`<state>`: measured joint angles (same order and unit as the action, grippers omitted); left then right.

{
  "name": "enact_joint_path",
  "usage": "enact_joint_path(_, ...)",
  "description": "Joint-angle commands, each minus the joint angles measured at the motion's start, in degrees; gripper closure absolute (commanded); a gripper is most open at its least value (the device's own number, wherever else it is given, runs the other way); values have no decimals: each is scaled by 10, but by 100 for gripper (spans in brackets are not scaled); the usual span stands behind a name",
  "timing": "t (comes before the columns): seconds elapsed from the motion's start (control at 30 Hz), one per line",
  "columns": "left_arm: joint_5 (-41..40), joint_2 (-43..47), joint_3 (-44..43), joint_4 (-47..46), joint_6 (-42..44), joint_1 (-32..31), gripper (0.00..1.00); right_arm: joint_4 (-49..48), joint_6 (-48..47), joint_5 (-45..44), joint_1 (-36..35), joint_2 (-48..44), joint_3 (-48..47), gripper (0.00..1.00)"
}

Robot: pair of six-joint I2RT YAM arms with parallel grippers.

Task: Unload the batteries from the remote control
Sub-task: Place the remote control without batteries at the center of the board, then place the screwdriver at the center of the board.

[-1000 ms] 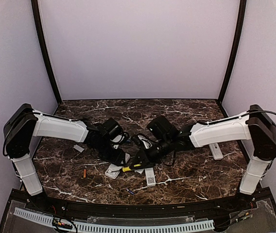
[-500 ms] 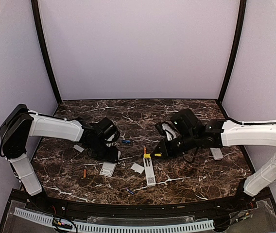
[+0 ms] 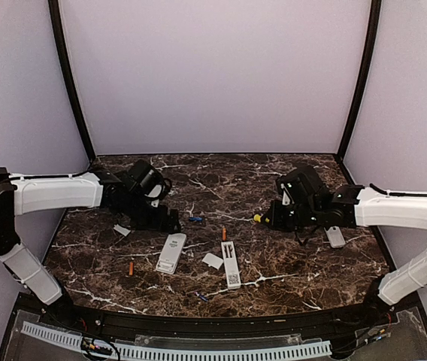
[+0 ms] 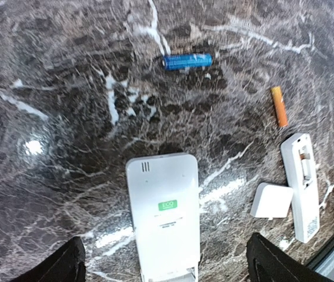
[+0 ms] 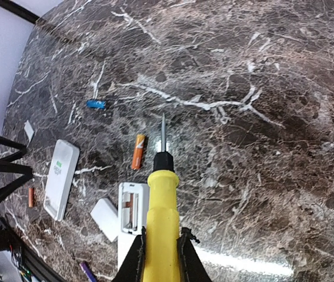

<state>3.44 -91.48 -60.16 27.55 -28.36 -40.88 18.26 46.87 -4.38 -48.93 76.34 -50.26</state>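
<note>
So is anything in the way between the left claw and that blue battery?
Nothing visible. The open left gripper hangs over the white remote, and the blue battery lies just past that remote's end on bare tabletop, nothing touching it.

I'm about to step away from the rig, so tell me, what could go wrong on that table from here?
The loose blue battery and orange battery are round and could roll if bumped. The right gripper holds the screwdriver tip-forward, so a low sweep might knock them or scratch the open remote.
</note>
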Motion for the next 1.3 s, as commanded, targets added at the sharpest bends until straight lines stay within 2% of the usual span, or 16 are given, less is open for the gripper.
enact_joint_path(0.0,38,68,-39,51,62,55,5,-72,12,-44,28,28,14,100)
enact_joint_path(0.13,49,93,-91,90,128,122,1,-109,-13,-26,39,58,13,100)
enact_joint_path(0.3,96,106,-118,82,152,218,1,-156,-9,-1,39,103,14,100)
enact_joint_path(0.37,102,111,-117,61,151,238,1,-178,-2,8,39,121,16,100)
enact_joint_path(0.5,30,130,-101,27,164,244,1,-201,5,13,35,151,10,100)
enact_joint_path(0.6,7,139,-86,16,183,244,1,-195,6,2,26,172,0,97)
enact_joint_path(0.73,-11,149,-75,12,192,244,1,-185,15,-10,18,197,-4,88)
enact_joint_path(0.97,4,153,-69,6,193,244,1,-168,27,-26,10,213,-4,61)
enact_joint_path(1.27,3,163,-67,3,192,244,1,-99,9,-59,5,163,-24,28)
